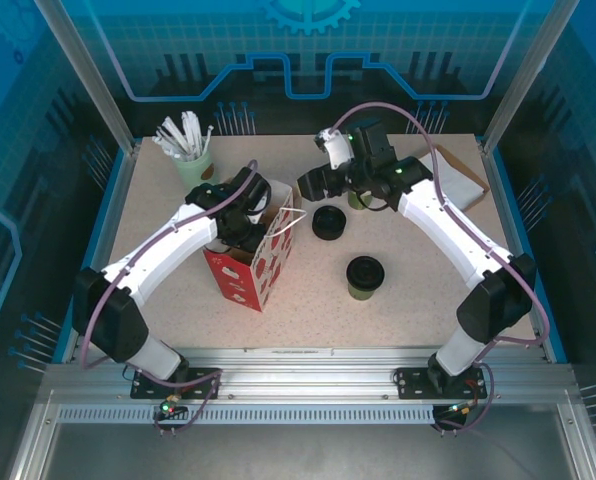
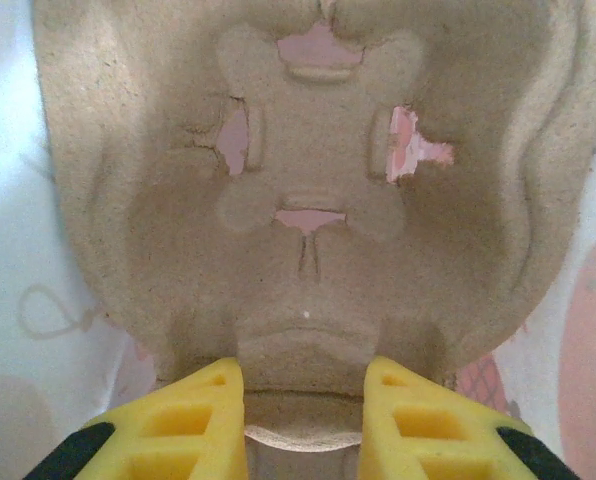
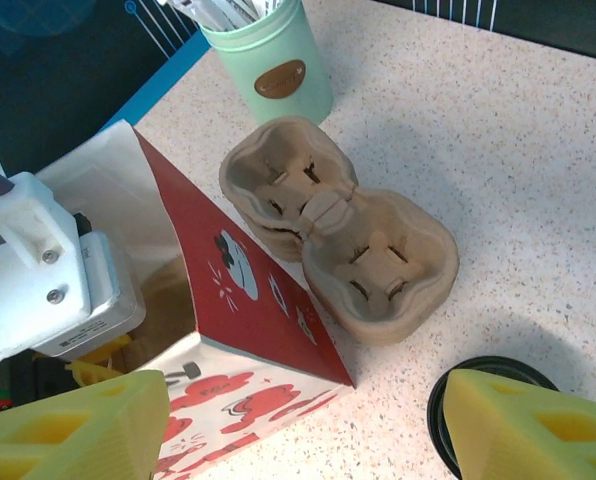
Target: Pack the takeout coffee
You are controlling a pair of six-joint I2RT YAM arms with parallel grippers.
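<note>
The takeout coffee [image 1: 364, 276], an olive-green cup under a black lid, stands alone on the table in the top view, right of the red paper bag [image 1: 261, 272]. My left gripper [image 1: 240, 218] reaches down into the bag's open top. Its yellow fingers [image 2: 210, 420] are shut on the middle ridge of a brown pulp cup carrier [image 2: 318, 200] inside the bag [image 3: 268, 290]. My right gripper [image 1: 313, 186] hovers open behind the bag, well away from the coffee, with nothing between its fingers [image 3: 538, 425].
More pulp carriers [image 3: 378, 260] are stacked on the table beside the bag. A loose black lid [image 1: 329, 222] lies under the right gripper. A mint holder of stirrers [image 1: 191, 160] stands at the back left, and flat cardboard [image 1: 460, 170] at the back right.
</note>
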